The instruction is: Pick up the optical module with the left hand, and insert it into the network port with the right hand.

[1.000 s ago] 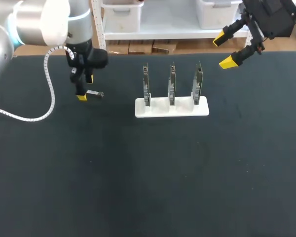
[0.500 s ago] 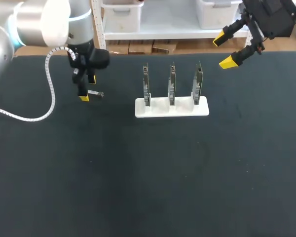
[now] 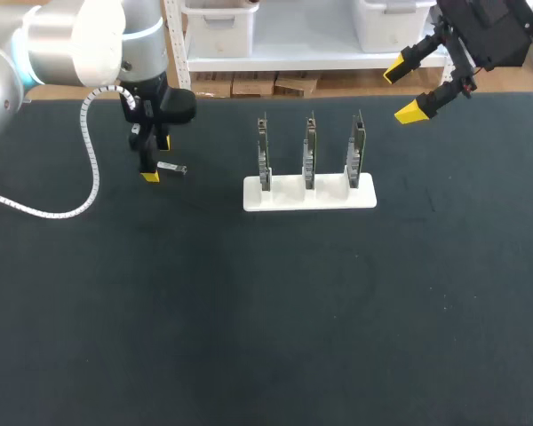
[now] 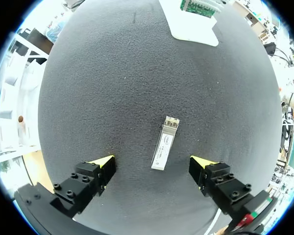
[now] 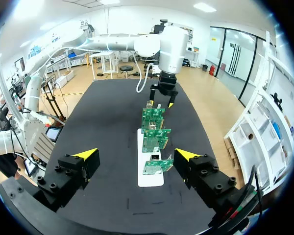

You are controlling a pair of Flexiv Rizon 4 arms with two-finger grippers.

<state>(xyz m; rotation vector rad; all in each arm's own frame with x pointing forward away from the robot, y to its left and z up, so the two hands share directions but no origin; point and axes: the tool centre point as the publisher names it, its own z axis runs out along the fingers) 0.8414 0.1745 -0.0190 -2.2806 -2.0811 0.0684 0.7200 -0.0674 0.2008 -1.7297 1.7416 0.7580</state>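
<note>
Alignment matters: the optical module point(image 4: 165, 143) lies flat on the far-left desk point(image 4: 137, 73) between the tips of the wide-open, empty left pincer point(image 4: 152, 163); lower straight, then close across its long sides. The right pincer point(image 5: 135, 154) is open and empty.

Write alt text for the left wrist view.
A silver optical module lies flat on the dark table between the open jaws of the left gripper, touching neither. Ahead stands a white base holding green boards.
</note>
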